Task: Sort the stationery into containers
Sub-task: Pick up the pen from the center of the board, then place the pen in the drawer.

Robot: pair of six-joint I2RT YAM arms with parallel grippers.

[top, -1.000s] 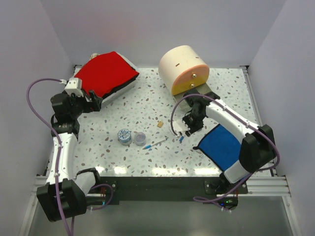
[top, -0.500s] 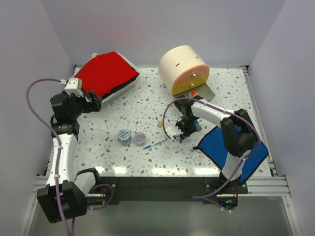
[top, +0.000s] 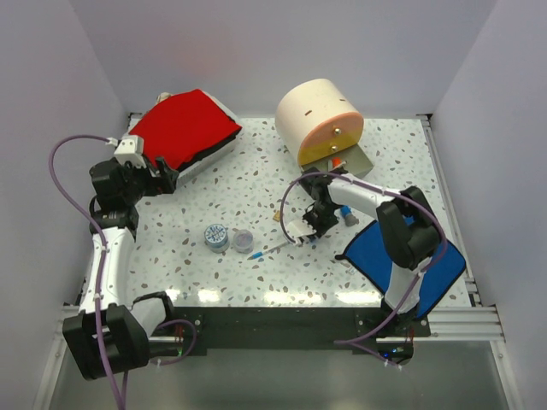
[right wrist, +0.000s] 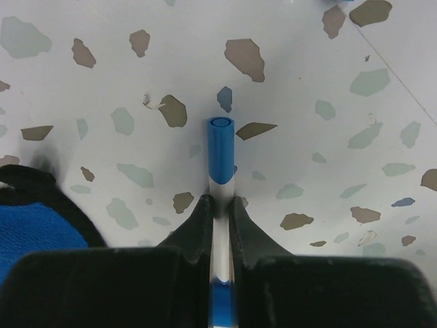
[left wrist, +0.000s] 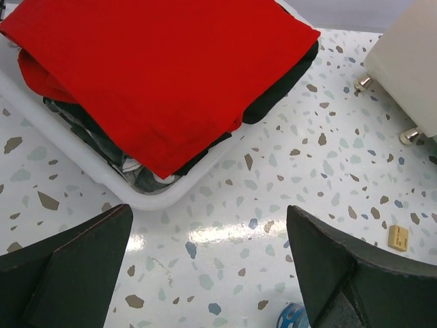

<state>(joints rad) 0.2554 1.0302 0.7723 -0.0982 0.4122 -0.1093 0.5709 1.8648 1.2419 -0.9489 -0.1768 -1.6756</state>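
Right wrist view: thin pen [right wrist: 220, 154] is pinched between the jaws of the right gripper [right wrist: 219, 212], blue cap protruding, low over the speckled surface [right wrist: 307, 82] — lift-off can't be confirmed. Step judged: pen pick-up. Next, it must be raised level and carried to a container — probably the cream drum [top: 318, 115] nearby. Left gripper [left wrist: 208, 229] is spread, empty, beside the white case [left wrist: 102, 181].

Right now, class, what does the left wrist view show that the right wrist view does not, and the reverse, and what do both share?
Left wrist only: the white case with its red top, the cream drum at the edge, the tan cube, and the open left hand. Right wrist only: the right hand shut on a thin pen with a blue end, and a corner of blue cloth. Both: the speckled table.
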